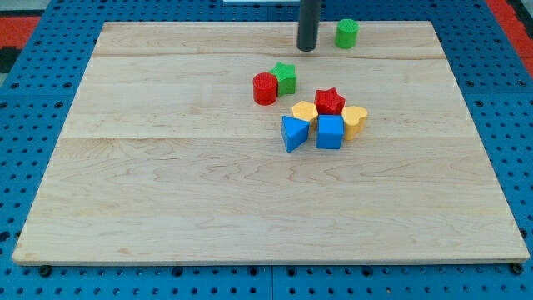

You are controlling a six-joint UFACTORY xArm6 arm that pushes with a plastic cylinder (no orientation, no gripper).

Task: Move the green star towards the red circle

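Green star sitting flush against the red circle, just up and to the view's right of it. My tip further up and right of the star, apart from it, touching nothing, carrying nothing. Green cylinder just right of tip.
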